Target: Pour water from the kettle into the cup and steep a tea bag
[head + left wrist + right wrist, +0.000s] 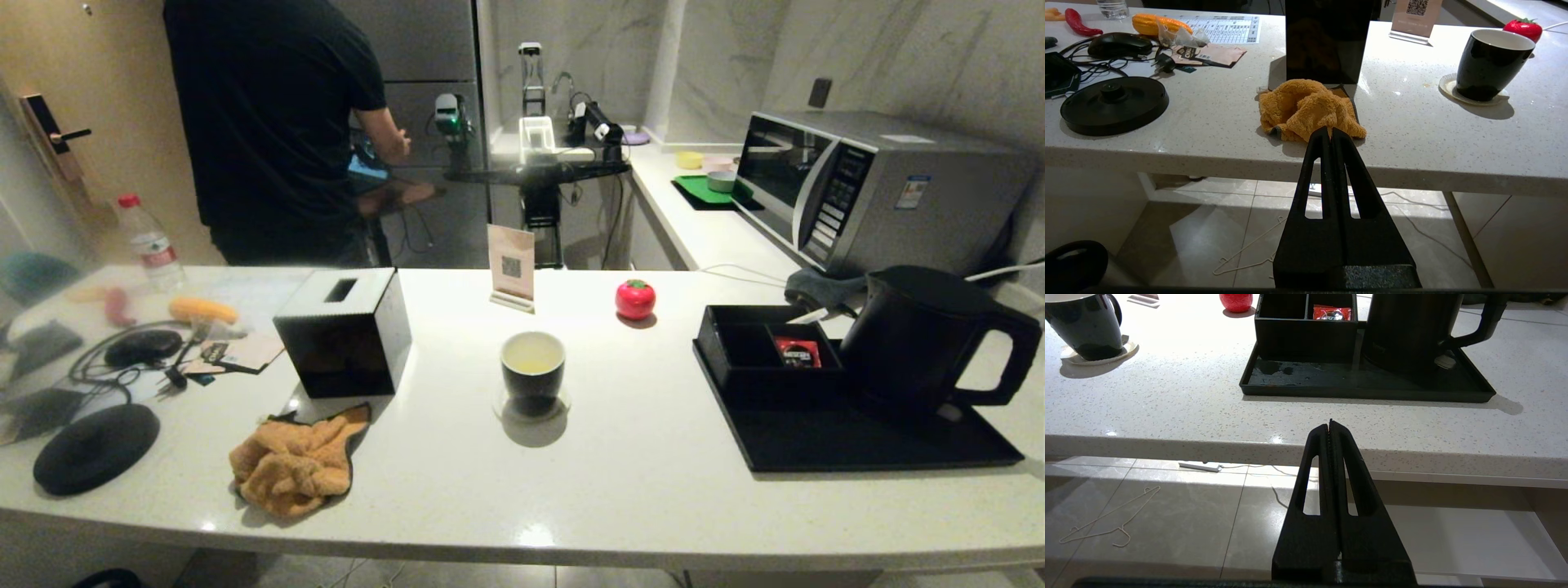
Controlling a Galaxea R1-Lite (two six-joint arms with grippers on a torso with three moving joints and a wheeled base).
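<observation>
Your left hand (1331,132) hangs below the near edge of the surface (637,490), fingers pressed together, holding nothing; the orange cloth (1306,108) lies on the surface just beyond its tips. Your right hand (1331,424) sits likewise below the edge, fingers together and empty, facing the black tray (1367,390).

The cup (532,371) stands on a small coaster (498,406) mid-surface, with pale yellow-green water (532,356) inside. You cannot make out the tea bag in any view.

The kettle (922,335) stands upright on the tray's right part, handle pointing right. Beside it, the compartment box (739,347) holds a red-and-black packet (797,351). A red tomato-shaped item (635,299) sits behind the cup, the black tissue box (343,335) to its left.
</observation>
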